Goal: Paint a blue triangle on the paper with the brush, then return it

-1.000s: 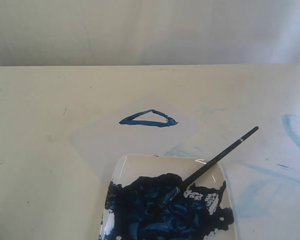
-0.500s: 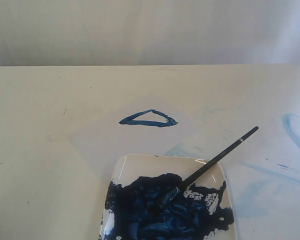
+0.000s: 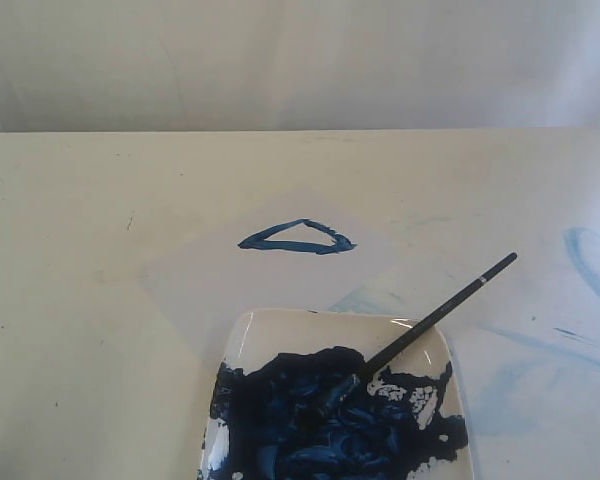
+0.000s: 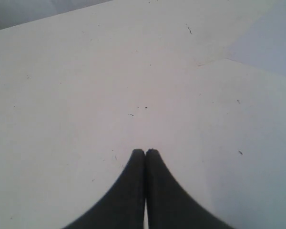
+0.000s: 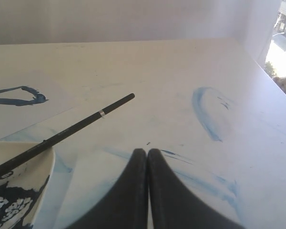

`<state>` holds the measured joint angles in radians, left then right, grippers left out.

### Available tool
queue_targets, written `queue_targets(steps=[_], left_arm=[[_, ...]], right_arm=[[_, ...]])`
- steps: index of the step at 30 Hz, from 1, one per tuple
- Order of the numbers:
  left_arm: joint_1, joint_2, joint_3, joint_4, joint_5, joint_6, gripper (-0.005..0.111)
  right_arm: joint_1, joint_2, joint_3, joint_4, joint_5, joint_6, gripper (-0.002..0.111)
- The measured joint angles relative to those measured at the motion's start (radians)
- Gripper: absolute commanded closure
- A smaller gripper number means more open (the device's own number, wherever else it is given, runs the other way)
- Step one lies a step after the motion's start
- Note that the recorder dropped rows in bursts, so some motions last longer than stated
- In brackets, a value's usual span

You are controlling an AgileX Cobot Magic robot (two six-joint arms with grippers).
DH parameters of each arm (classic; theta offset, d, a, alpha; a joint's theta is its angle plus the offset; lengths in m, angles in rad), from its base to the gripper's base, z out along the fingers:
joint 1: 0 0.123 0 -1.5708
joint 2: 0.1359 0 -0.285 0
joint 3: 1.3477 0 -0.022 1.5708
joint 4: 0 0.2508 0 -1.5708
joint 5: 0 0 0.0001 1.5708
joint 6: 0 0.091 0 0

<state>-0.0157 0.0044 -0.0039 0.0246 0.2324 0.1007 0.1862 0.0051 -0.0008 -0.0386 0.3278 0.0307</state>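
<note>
A dark-blue triangle (image 3: pixel 298 238) is painted on the pale paper (image 3: pixel 210 285) in the middle of the table; part of it (image 5: pixel 16 95) shows in the right wrist view. The black-handled brush (image 3: pixel 435 311) lies with its bristles in the plate's paint and its handle sticking out over the rim to the right; in the right wrist view the brush (image 5: pixel 71 128) lies free of any grip. My right gripper (image 5: pixel 147 151) is shut and empty. My left gripper (image 4: pixel 145 151) is shut and empty over bare table, with a corner of the paper (image 4: pixel 271 43) nearby.
A white plate (image 3: pixel 270 325) holding thick dark-blue paint (image 3: pixel 320 420) sits at the table's front edge. Pale blue smears (image 3: pixel 590 265) mark the table on the right, the same smears (image 5: pixel 207 112) lying beyond the right gripper. A wall stands behind the table.
</note>
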Motion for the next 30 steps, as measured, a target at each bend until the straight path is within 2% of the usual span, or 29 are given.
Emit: queue_targets(steps=[14,20,30], left_arm=[[0.0,0.0,0.0,-0.001,-0.002,0.005,0.107],[0.039,0.0,0.0,-0.003,-0.002,0.005,0.107],[0.04,0.0,0.0,-0.003,-0.002,0.005,0.107]], right_arm=[[0.0,0.0,0.0,0.0,0.0,0.0,0.108],[0.0,0.0,0.0,0.0,0.0,0.0,0.108],[0.0,0.0,0.0,0.0,0.0,0.0,0.108]])
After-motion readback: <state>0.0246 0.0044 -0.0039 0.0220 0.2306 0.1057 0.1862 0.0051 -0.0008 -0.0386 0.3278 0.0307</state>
